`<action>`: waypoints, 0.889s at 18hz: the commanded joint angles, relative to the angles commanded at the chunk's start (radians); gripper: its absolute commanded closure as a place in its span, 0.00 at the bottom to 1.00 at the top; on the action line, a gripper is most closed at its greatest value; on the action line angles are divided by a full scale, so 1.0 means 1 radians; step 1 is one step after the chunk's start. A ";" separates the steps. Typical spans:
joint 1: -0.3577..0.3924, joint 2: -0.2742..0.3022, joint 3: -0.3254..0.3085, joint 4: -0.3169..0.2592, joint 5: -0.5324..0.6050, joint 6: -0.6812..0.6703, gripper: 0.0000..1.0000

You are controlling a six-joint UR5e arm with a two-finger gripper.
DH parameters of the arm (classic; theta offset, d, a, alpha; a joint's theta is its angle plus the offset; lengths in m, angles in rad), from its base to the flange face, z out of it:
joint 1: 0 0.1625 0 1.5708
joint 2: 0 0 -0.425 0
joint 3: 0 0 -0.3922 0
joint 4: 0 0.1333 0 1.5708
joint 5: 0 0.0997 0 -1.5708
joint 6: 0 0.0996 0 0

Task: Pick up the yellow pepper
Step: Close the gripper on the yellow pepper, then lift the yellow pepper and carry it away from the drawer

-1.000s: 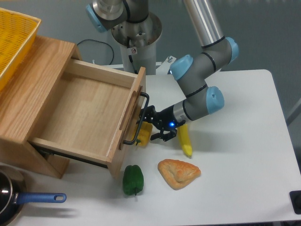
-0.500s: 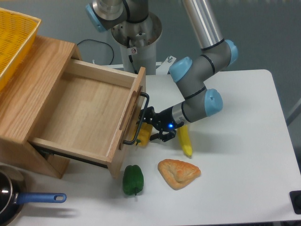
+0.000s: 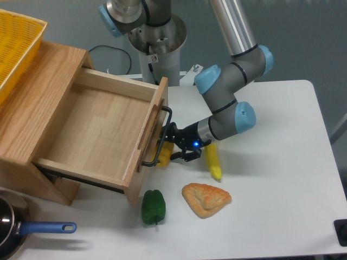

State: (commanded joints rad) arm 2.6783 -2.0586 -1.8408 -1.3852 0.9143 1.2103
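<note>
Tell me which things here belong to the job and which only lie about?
Job: yellow pepper; gripper.
Lying about: banana; green pepper; pastry; open drawer; yellow basket; pan.

Bright, even overhead light — soft shadows, sharp.

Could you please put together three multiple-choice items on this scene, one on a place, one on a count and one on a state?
1. Where is the yellow pepper?
A in the drawer
B beside the drawer front
C in the basket

2. How many peppers are on the table?
A one
B two
C four

3. The drawer is
A open
B shut
C removed

Answers: 1 B, it sits by the drawer's black handle at the gripper; 2 B, the yellow one and the green pepper; 3 A, its bare wooden floor shows.
</note>
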 joint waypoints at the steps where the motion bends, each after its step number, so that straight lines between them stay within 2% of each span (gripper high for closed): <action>1: 0.000 0.000 0.000 0.000 0.000 0.000 0.30; 8: 0.002 0.002 0.002 0.000 0.002 0.005 0.42; 16: 0.037 0.005 0.017 0.002 0.002 0.009 0.43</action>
State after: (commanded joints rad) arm 2.7150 -2.0540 -1.8239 -1.3837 0.9158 1.2195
